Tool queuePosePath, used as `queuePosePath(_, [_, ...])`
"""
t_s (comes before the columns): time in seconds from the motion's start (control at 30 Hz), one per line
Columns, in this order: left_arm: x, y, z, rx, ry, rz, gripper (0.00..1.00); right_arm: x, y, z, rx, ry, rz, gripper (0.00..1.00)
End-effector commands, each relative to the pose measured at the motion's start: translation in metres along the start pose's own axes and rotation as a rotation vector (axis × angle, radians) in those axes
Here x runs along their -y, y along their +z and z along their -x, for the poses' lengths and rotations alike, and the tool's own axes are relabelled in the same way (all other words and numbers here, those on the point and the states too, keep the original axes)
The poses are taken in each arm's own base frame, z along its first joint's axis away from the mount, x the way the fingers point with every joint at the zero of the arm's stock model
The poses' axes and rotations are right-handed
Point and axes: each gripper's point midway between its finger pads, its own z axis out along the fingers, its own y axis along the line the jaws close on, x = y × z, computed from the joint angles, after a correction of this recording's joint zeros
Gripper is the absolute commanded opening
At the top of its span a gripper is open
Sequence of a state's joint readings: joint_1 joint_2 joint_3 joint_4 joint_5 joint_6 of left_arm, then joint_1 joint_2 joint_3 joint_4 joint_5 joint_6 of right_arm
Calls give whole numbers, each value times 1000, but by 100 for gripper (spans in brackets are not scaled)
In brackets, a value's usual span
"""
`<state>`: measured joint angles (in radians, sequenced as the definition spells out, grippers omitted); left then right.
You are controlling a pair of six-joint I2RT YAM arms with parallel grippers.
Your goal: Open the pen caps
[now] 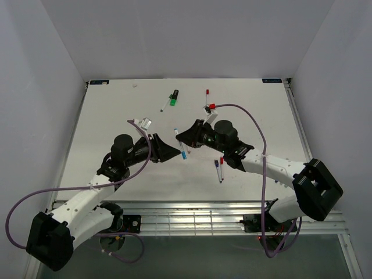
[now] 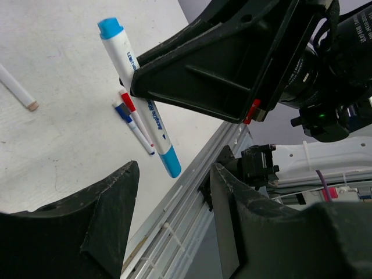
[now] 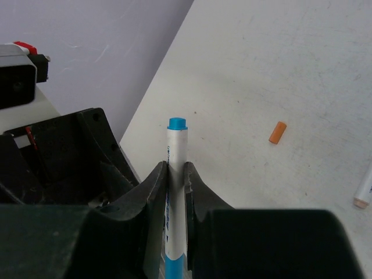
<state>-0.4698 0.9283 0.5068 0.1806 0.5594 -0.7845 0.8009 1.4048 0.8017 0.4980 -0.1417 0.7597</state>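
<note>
top: right gripper (image 1: 183, 139) clamped on blue pen (image 1: 181, 145) mid-table, left gripper (image 1: 173, 153) just left, jaws apart, empty, left wrist: blue cap (image 2: 169, 160) on pen's lower end, right wrist: jaws pinching barrel, orange cap (image 3: 278, 132) loose on table (image 3: 279, 58)

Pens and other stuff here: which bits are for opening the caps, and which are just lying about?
For the job: blue pen in right gripper, green-capped marker, red-capped pen, orange cap.
Just there: purple cable, metal rail.

Right pincer (image 1: 179, 139) with its blue pen (image 2: 157, 131) stands just before the left pincer (image 1: 174, 152); 2 pens (image 1: 221, 171) lie below.
</note>
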Motion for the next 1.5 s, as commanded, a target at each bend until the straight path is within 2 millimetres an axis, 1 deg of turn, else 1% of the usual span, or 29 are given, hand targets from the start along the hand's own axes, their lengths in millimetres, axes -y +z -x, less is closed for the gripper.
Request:
queuePosePath(0.0, [7, 4, 1, 24, 14, -40, 63, -26, 2, 17, 71, 52, 93, 8])
queuePosePath(0.23, [-3, 12, -13, -10, -8, -8, 61, -29, 3, 18, 87, 70, 94, 8])
queuePosePath(0.37, [2, 15, -11, -8, -1, -15, 61, -31, 5, 18, 88, 70, 95, 8])
queuePosePath(0.5, [3, 18, -11, -11, 1, -17, 58, -31, 8, 15, 85, 72, 92, 8])
queuePosePath(0.73, [0, 19, -18, -25, -48, -6, 44, -32, 9, 13, 99, 65, 85, 8])
queuePosePath(0.83, [1, 19, -20, -28, -59, -10, 40, -32, 9, 13, 106, 65, 85, 8])
queuePosePath(0.97, [2, 18, -20, -26, -73, -10, 28, -31, 6, 15, 133, 62, 74, 8])
queuePosePath(1.0, [3, 18, -21, -30, -78, -13, 20, -30, 6, 15, 138, 57, 69, 8])
queuePosePath(1.07, [4, 18, -20, -32, -77, -17, 8, -29, 5, 14, 138, 49, 68, 8])
queuePosePath(1.1, [4, 18, -21, -35, -76, -18, 0, -29, 6, 12, 131, 33, 70, 8])
queuePosePath(1.17, [6, 18, -20, -38, -69, -24, 0, -31, 5, 10, 114, 2, 78, 8])
queuePosePath(1.23, [8, 19, -21, -54, -64, -34, 0, -21, 5, 1, 65, -39, 38, 13])
queuePosePath(1.27, [10, 20, -19, -56, -60, -34, 0, -25, 6, 3, 52, -60, 41, 16])
queuePosePath(1.3, [8, 21, -20, -64, -58, -27, 0, -24, 6, 0, 32, -79, 39, 21])
queuePosePath(1.33, [8, 21, -20, -70, -57, -24, 0, -20, 5, -4, 5, -104, 25, 24])
queuePosePath(1.4, [7, 23, -20, -81, -48, -14, 0, -20, 4, -5, -8, -122, 22, 31])
queuePosePath(1.47, [6, 24, -18, -80, -40, -5, 0, -18, 3, -8, -22, -140, 13, 34])
